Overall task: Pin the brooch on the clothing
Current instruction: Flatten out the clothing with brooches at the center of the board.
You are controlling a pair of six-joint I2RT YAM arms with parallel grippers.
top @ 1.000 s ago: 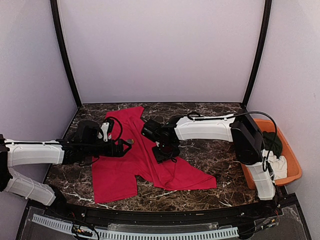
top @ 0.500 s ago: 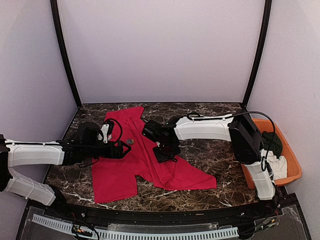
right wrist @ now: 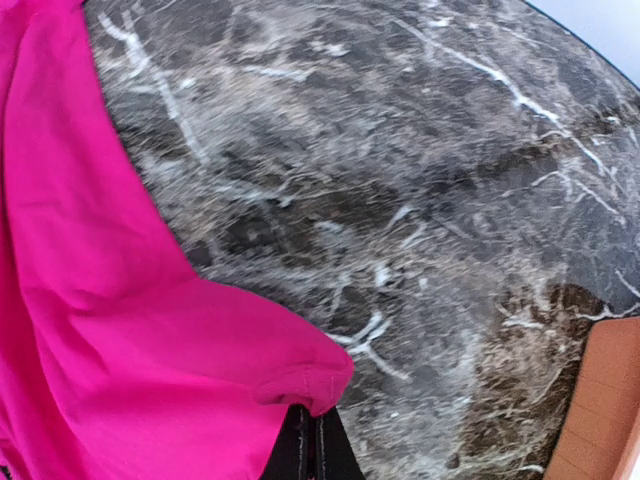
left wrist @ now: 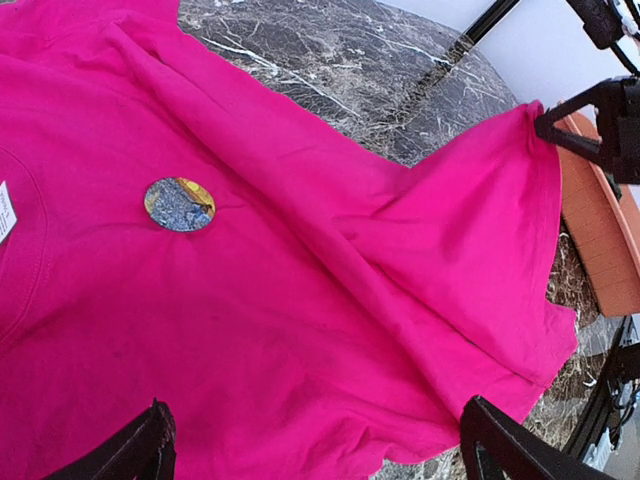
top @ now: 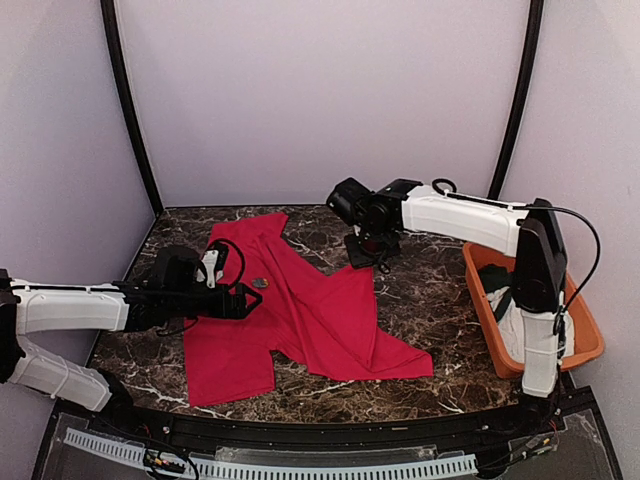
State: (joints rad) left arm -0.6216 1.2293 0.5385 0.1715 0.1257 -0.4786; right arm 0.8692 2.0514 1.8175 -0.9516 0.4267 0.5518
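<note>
The clothing [top: 300, 320], a bright red T-shirt, lies spread over the dark marble table [top: 430, 300]. The brooch [top: 258, 283], a small round blue and yellow disc, rests on the shirt's chest and shows clearly in the left wrist view [left wrist: 179, 203]. My left gripper [top: 243, 300] hovers low over the shirt just near of the brooch, open wide [left wrist: 320, 462], with nothing between its fingers. My right gripper [top: 365, 260] is shut on the shirt's hemmed edge [right wrist: 322, 385] and holds that corner up toward the back right, fingertips [right wrist: 315, 450] pinched together.
An orange bin [top: 592, 345] with cloths in it stands at the table's right edge, its wall also in the right wrist view [right wrist: 610, 400]. Bare marble lies between the shirt and the bin. Black frame posts [top: 130, 110] stand at the back corners.
My right gripper shut on the shirt's edge near the middle and carried it up and toward the back right, drawing the fabric out. The left arm stayed still, open.
</note>
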